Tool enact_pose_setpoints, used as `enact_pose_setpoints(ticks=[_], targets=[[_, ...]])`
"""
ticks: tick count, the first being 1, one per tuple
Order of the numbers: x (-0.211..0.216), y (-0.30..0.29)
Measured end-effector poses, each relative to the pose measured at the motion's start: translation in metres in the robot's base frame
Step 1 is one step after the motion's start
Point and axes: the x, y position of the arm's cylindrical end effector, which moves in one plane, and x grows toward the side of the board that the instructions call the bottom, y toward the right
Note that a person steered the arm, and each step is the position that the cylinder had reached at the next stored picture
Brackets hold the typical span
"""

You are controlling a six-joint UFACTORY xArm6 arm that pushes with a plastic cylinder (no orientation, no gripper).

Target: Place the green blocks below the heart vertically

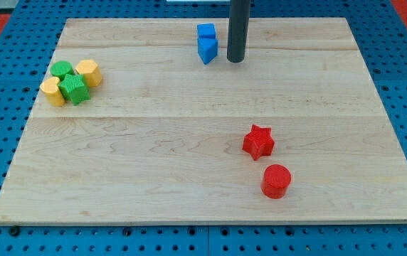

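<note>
One rod — my tip [235, 60], beside blue blocks [206, 43]

Blocks scattered on the wooden tabletop [189, 114], rod near the view's top.

My tip [235, 61] stands just right of the two touching blue blocks [206, 43]. Far left of them cluster two green blocks [70, 82] and two yellow blocks [72, 82]; the red star [258, 141] and red cylinder [276, 180] lie well below.
</note>
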Motion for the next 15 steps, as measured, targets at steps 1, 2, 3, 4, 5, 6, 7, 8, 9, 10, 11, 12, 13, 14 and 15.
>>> enact_pose_setpoints(ticks=[1, 2, 3, 4, 5, 6, 7, 8, 9, 10, 11, 12, 13, 14, 15], targets=[[0.000, 0.000], [0.006, 0.000], [0.011, 0.000], [0.013, 0.001], [0.035, 0.017], [0.090, 0.034], [0.137, 0.010], [0.085, -0.034], [0.015, -0.095], [-0.031, -0.196], [-0.033, -0.293], [-0.003, -0.322], [0.033, -0.311], [0.070, -0.303], [0.093, -0.270]])
